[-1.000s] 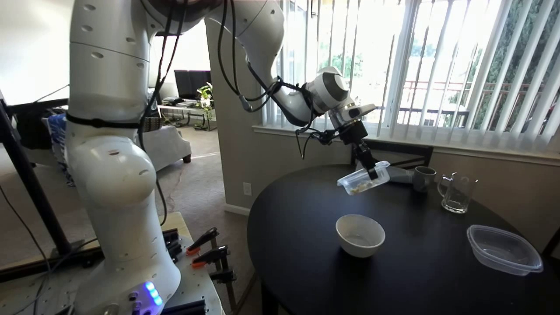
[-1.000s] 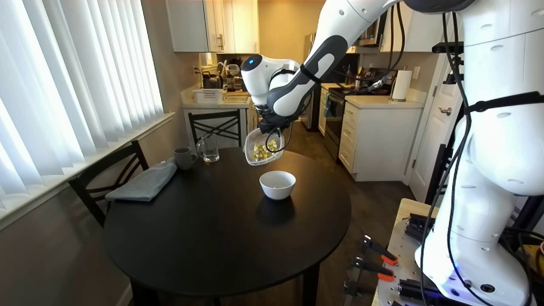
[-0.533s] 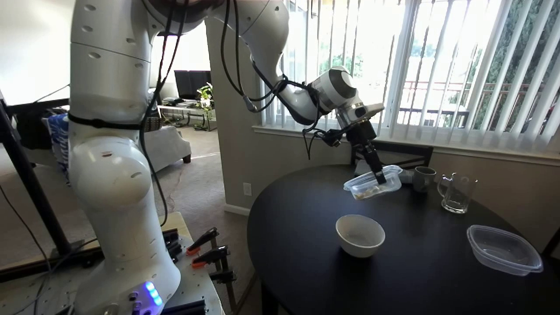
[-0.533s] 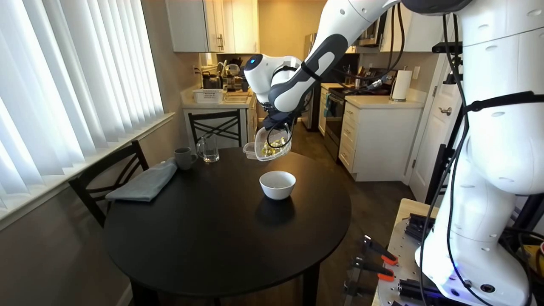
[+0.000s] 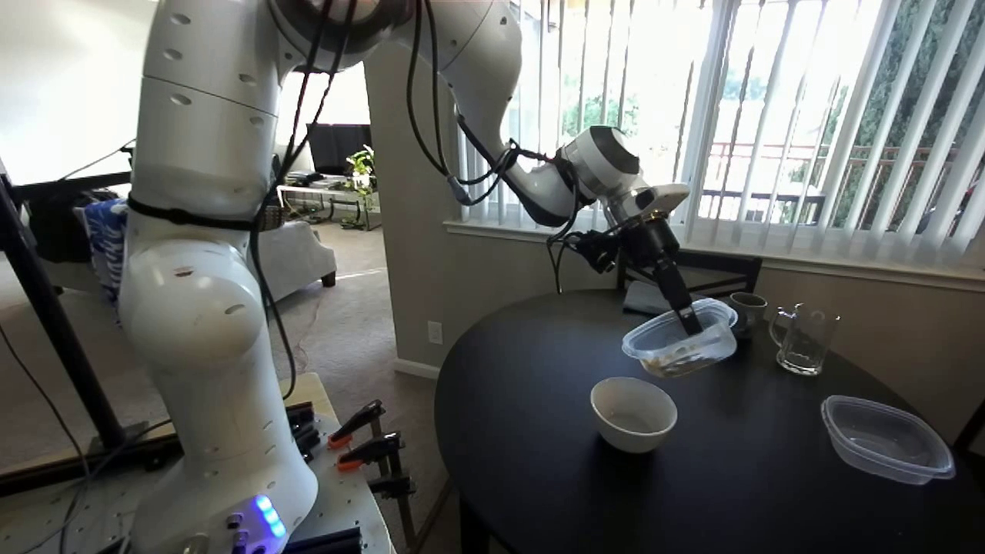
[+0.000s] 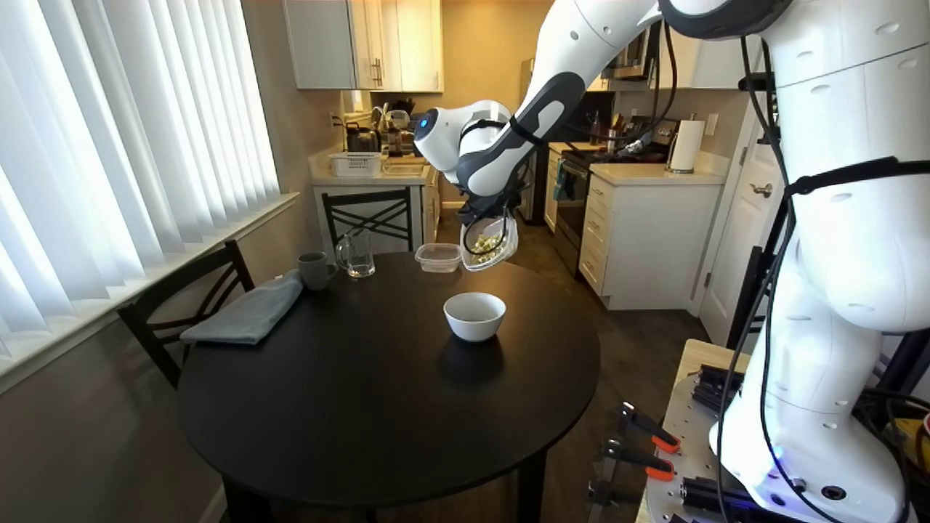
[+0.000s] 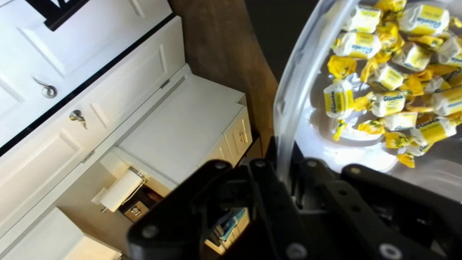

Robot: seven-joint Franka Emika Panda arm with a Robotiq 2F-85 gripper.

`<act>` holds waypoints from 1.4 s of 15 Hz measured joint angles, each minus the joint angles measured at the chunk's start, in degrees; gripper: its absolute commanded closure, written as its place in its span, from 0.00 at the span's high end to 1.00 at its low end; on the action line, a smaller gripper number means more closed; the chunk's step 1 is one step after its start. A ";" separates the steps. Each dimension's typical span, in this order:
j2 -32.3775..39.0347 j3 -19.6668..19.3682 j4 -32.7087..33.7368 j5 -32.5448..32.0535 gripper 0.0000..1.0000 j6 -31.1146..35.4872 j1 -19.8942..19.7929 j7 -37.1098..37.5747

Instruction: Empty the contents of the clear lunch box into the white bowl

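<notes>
A white robot arm (image 5: pixel 202 308) extends over a round dark table (image 6: pixel 363 421); in an exterior view, read that tabletop as a dial with its far edge at twelve. One dark chair (image 6: pixel 367 196) stands beyond the edge near twelve; a second dark chair (image 6: pixel 174 282) is outside it at ten, where a folded gray-blue cloth (image 6: pixel 247 311) lies on the tabletop close to the edge. The wide clear container (image 5: pixel 869 431) sits near the edge just past twelve. The black gripper (image 5: pixel 691 325) slants downward, its fingers clenched on the wall of the clear lunch box (image 5: pixel 716 337); in the wrist view the box's rim runs between them. The lunch box is up in the air and tilted, and in both exterior views it shows at roughly one o'clock from the white bowl (image 5: pixel 634 438), apart from it. That bowl stands upright on the table, toward two on the dial. A glass mug (image 6: pixel 356 256) stands just short of twelve, and a gray mug (image 6: pixel 314 270) stands near it, at eleven. Smallest are the candies (image 7: pixel 388 103), wrapped in white and yellow with twisted ends, several printed with the word Ricola; they lie heaped inside the lunch box, toward two o'clock in the wrist view.
</notes>
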 measured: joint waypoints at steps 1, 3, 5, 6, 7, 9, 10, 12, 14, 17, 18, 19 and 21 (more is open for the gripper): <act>0.89 0.33 0.52 -0.50 0.01 -1.73 0.00 0.00; 2.92 1.12 1.49 -1.32 0.01 -4.68 0.00 0.02; 4.99 1.81 2.53 -2.05 0.01 -7.15 0.00 0.06; 5.87 2.09 3.08 -2.36 0.01 -8.25 0.00 0.07; 6.63 2.30 3.60 -2.80 0.01 -9.34 0.02 0.07; 7.91 2.66 4.63 -3.94 0.01 -11.59 0.02 0.07; 8.43 2.81 5.12 -4.33 0.01 -12.75 0.01 0.07; 9.27 3.01 5.94 -4.86 0.01 -14.69 0.01 0.07; 10.05 3.15 6.42 -5.17 0.01 -15.96 0.01 0.07; 11.34 3.49 6.56 -5.71 0.01 -17.64 0.01 0.08; 11.78 3.60 6.56 -5.84 0.01 -18.03 0.01 0.09; 12.15 3.71 6.57 -5.94 0.01 -18.43 0.01 0.10; 12.74 3.93 6.58 -6.06 0.01 -19.49 0.01 0.11</act>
